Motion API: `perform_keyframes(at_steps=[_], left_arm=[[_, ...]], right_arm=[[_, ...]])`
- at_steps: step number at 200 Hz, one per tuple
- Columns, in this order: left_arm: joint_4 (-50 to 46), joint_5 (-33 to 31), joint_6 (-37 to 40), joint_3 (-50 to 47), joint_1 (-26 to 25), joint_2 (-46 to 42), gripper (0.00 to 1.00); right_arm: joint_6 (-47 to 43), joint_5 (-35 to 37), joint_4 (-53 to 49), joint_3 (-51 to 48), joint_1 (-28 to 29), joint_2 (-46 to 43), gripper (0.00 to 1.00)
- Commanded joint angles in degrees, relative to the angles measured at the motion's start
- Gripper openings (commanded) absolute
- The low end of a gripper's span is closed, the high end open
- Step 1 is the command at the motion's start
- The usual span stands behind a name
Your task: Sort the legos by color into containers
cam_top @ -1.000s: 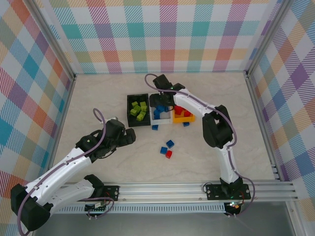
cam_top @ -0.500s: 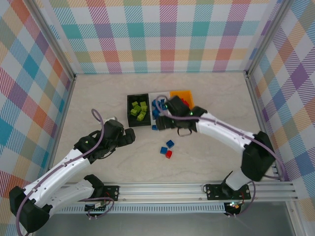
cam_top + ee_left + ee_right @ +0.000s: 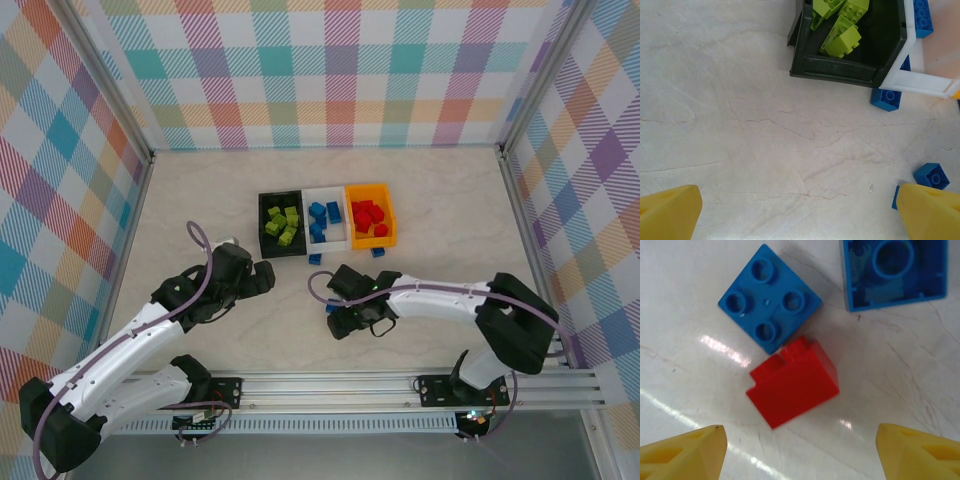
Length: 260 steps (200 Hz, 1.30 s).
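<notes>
From the top camera, my right arm lies low across the front of the bench (image 3: 200,200), elbow out to the right and forearm running left. The right pincer (image 3: 345,318) is tipped down over loose bricks well in front of the bins. The black bin (image 3: 281,254) holds greens, the white bin (image 3: 326,248) blues and the orange bin (image 3: 370,243) reds. My left arm stretches diagonally from its base, with the left pincer (image 3: 262,276) near the black bin's front corner. On the left wrist camera its fingertips stand spread wide with bare bench between them. The green legos (image 3: 842,40) sit in the black bin ahead, and a stray blue brick (image 3: 886,98) lies just beside the white bin's front wall. On the right wrist camera the jaws are open at either side with nothing between them. The red brick (image 3: 792,390) lies just ahead of the gap, skewed to the fingers' line and tight against a studs-up blue brick (image 3: 769,325), with an upturned blue brick (image 3: 895,272) nearby. I take the red brick as my target. I would turn the wrist to square the pads on its flat sides, centre it, then close, keeping clear of the blue neighbour so it isn't pinched or dragged along. The red one belongs in the orange bin.
</notes>
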Motion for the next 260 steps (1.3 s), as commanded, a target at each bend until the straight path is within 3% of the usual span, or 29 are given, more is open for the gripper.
perform_keyframes(at_steps=[1,43,127,190,208,225,260], left_arm=[[-1.8,-0.6,-0.6,-0.3,-0.2,0.2,1.0],[-2.4,-0.8,-0.8,-0.3,-0.2,-0.3,1.0],[-1.8,-0.6,-0.8,-0.3,-0.3,0.2,1.0],[-0.6,1.0,0.0,-0.5,-0.2,0.4,1.0],[1.3,2.9,0.8,-1.0,-0.3,1.0,1.0],[2.8,4.4,1.1,-0.7,-1.0,3.1,1.0],[4.3,3.5,1.4,1.5,-5.2,10.2,1.0]], right_arm=[[-2.5,4.0,4.3,2.4,0.2,3.1,0.78],[-5.2,7.4,5.3,5.0,0.2,7.8,0.71],[-6.8,3.7,8.0,3.9,0.1,6.7,0.42],[-4.4,5.3,2.1,3.3,-0.3,-5.5,0.33],[-3.9,6.9,-0.2,5.0,-3.5,-9.6,0.31],[-3.9,7.7,-0.6,7.6,-10.2,-10.7,0.3],[-4.6,7.8,2.5,17.9,-23.2,-1.5,0.3]])
